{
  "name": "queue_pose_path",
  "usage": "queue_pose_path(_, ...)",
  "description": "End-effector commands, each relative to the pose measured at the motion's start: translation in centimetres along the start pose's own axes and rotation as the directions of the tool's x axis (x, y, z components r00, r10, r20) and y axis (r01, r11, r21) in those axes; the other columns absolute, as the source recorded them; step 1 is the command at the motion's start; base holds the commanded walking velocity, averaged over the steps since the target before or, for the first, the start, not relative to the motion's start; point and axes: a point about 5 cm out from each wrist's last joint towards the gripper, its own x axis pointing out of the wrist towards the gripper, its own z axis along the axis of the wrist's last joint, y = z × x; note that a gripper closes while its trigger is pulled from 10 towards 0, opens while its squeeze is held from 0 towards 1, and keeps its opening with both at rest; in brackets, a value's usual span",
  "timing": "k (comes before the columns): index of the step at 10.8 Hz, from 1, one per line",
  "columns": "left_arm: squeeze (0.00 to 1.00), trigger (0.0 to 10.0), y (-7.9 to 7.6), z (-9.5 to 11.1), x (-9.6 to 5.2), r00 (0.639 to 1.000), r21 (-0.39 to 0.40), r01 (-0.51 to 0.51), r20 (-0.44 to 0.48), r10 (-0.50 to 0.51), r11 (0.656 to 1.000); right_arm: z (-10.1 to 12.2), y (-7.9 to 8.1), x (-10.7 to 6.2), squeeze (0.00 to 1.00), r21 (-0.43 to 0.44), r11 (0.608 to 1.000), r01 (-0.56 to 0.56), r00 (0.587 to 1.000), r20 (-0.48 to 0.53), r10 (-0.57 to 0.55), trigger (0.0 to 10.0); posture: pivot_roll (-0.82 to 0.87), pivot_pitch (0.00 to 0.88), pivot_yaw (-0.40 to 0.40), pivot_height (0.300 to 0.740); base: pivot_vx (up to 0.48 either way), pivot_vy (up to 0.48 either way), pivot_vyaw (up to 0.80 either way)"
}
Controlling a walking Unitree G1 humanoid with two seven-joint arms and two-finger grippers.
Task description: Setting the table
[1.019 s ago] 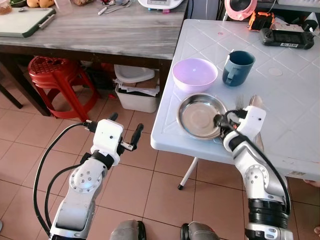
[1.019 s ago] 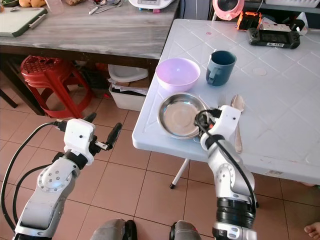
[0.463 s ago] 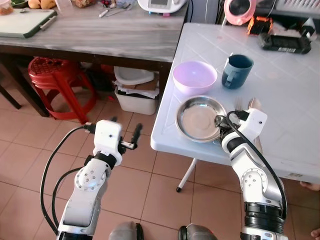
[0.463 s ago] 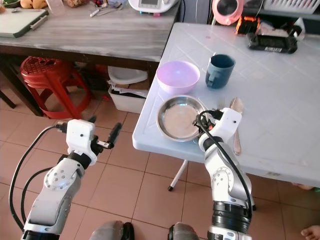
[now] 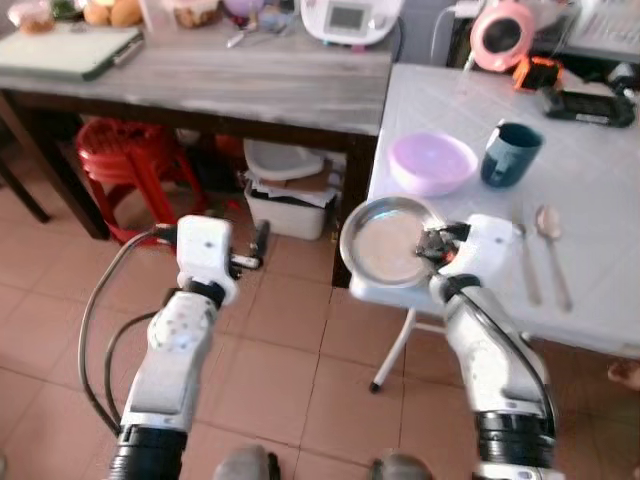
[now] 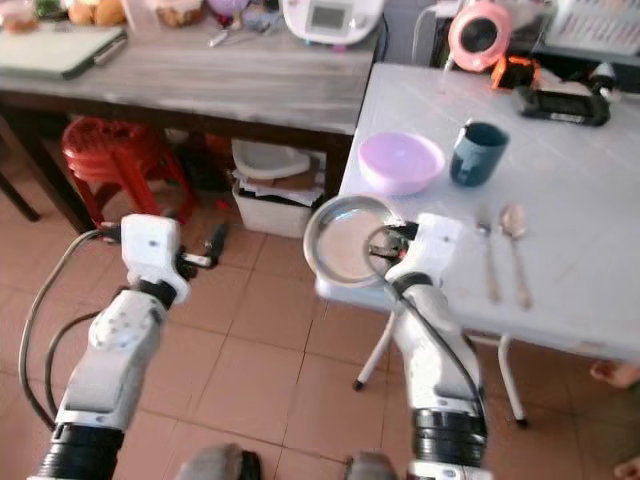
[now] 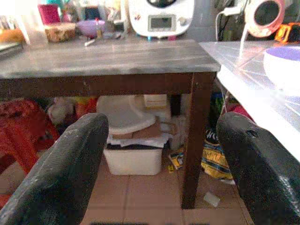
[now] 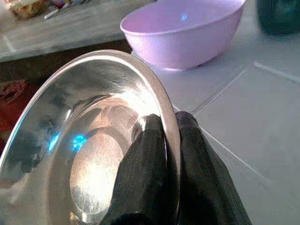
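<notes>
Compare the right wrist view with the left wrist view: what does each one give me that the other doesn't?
Right wrist alone: the right gripper shut on the steel plate at its rim. Left wrist alone: the left gripper open on nothing, the wooden table with a white appliance, and a white bin under it. Both: the purple bowl on the white table.

Bright daylight — head views motion-blurred

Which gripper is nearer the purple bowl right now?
Right. The right gripper is at the table's near corner, shut on the steel plate just in front of the purple bowl. The left gripper hangs open over the floor, off the table.
</notes>
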Motion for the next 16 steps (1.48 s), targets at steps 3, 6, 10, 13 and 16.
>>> queue_pose_path(3,0.00,10.0,-0.7,0.1,0.7,0.999,-0.010,0.034,0.017,-0.034,0.999,-0.3,-1.0,0.1,0.00,-0.180,0.979,0.098,0.995,0.045,-0.091,10.0,-0.01,0.000,0.033,0.740,0.000,0.477,0.00)
queue_pose_path(6,0.00,10.0,-1.5,0.2,0.7,0.997,-0.006,0.064,0.038,-0.064,0.998,0.3,-0.8,-0.1,0.00,-0.170,0.982,0.084,0.994,0.090,-0.069,10.0,-0.01,0.000,0.036,0.740,0.000,0.439,0.00)
queue_pose_path(10,0.00,10.0,-1.9,0.2,0.8,0.997,0.003,0.057,0.046,-0.057,0.998,0.4,-0.7,0.1,0.00,-0.163,0.983,0.091,0.991,0.108,-0.074,10.0,-0.01,0.000,0.036,0.740,0.000,0.424,-0.79)
queue_pose_path(13,0.00,10.0,-1.8,0.4,0.9,0.998,0.012,0.022,0.064,-0.022,1.000,0.7,-0.2,0.1,0.00,-0.169,0.984,0.061,0.990,0.133,-0.038,10.0,-0.01,0.000,0.033,0.740,0.095,0.411,0.00)
queue_pose_path(16,0.00,10.0,-1.9,0.4,1.0,0.997,0.023,0.017,0.069,-0.018,1.000,1.2,-0.1,0.1,0.00,-0.160,0.986,0.051,0.985,0.170,-0.024,10.0,-0.01,0.000,0.033,0.740,0.364,0.310,0.00)
